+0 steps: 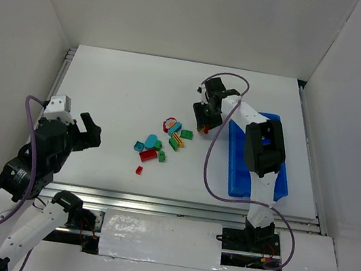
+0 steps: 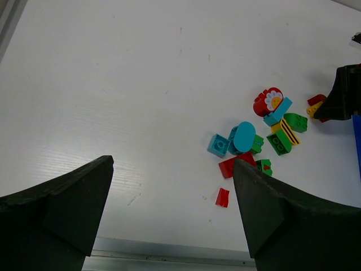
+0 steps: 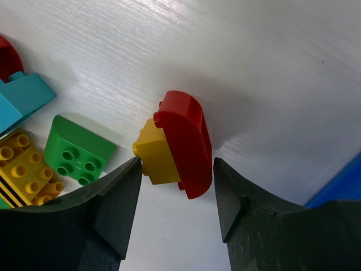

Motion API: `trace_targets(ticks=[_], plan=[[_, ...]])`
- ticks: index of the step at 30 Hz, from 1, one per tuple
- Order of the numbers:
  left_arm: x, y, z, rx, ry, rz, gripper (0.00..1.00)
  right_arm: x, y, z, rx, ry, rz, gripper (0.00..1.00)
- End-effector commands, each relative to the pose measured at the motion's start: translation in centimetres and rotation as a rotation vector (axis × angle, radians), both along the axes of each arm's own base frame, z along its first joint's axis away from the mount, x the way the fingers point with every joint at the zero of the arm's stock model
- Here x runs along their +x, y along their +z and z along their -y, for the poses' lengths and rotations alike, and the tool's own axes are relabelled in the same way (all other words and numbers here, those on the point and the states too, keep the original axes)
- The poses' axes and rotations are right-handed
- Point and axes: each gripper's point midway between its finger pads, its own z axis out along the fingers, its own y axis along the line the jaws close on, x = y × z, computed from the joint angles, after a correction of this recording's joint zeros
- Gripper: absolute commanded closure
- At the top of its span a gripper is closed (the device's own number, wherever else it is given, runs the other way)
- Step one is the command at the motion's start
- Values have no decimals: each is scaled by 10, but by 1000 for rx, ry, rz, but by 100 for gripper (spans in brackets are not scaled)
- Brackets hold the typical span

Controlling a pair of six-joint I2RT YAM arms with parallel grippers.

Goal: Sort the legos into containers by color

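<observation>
Two joined legos point(image 3: 175, 144), red on yellow, sit between right gripper point(image 3: 176, 164) jaws; whether clamped, cannot tell. Likely bound for tray point(image 1: 235, 172) at 3 o'clock. Left gripper point(image 2: 172, 162) jaws apart, idle.

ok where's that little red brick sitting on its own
Top view: the little red brick lies alone on the table left of centre, at the near edge of the pile, just in front of a bigger red brick.

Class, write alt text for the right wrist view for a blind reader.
Dark fingers of the right end effector flank a red rounded lego touching a yellow lego on the white table. A green lego and a cyan lego lie left; the blue tray shows lower right.
</observation>
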Motion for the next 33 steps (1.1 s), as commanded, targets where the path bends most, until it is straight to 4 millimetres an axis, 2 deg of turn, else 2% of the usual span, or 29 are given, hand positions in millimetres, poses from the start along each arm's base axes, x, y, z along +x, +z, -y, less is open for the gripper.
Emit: trace_targets(ticks=[1,7,11,12,14,15,17,19,20,21,22,23,24,25,26,27,28,29,30,32,33], plan=[[6,10,2,1,-15,46,1,11,2,-1,-1,-27,29,39],[6,9,2,2,-12,45,0,16,12,-7,36,-67,56,78],[6,9,2,1,-12,45,0,19,30,-8,72,-114,107,89],[6,10,2,-2,-13,48,0,20,45,-10,98,-132,136,90],[6,11,2,-3,-11,48,0,17,54,-9,119,-152,159,95],[6,12,2,-4,-7,52,1,16,71,-8,144,-184,190,96],[6,15,2,-11,-7,58,1,10,83,-5,139,-232,209,96],[7,20,3,-19,-8,62,1,-2,108,-9,194,-262,246,95],[7,21,6,-30,-22,56,1,-12,116,-19,224,-257,256,95],[6,22,9,-74,-12,47,0,-28,129,-18,238,-262,289,94],[8,30,16,-103,-33,61,0,-37,139,-24,262,-252,312,94],[8,34,35,-157,-126,65,1,-54,165,-43,332,-216,361,94],[8,42,47,-216,-167,80,1,-71,155,-48,340,-198,340,94],[9,45,59,-259,-212,85,1,-80,164,-59,384,-178,360,94],[13,60,72,-317,-265,136,1,-95,183,-67,452,-176,381,93],[9,68,92,-402,-353,134,1,-116,173,-78,463,-155,358,93],[9,68,102,-442,-394,134,1,-126,178,-82,493,-152,365,94],[11,83,112,-489,-443,184,0,-137,200,-88,575,-151,403,93],[8,79,126,-548,-502,155,1,-155,194,-96,586,-130,394,93],[11,85,137,-599,-553,177,1,-175,217,-102,675,-118,418,93],[11,77,146,-627,-586,140,1,-188,217,-109,695,-101,416,92]])
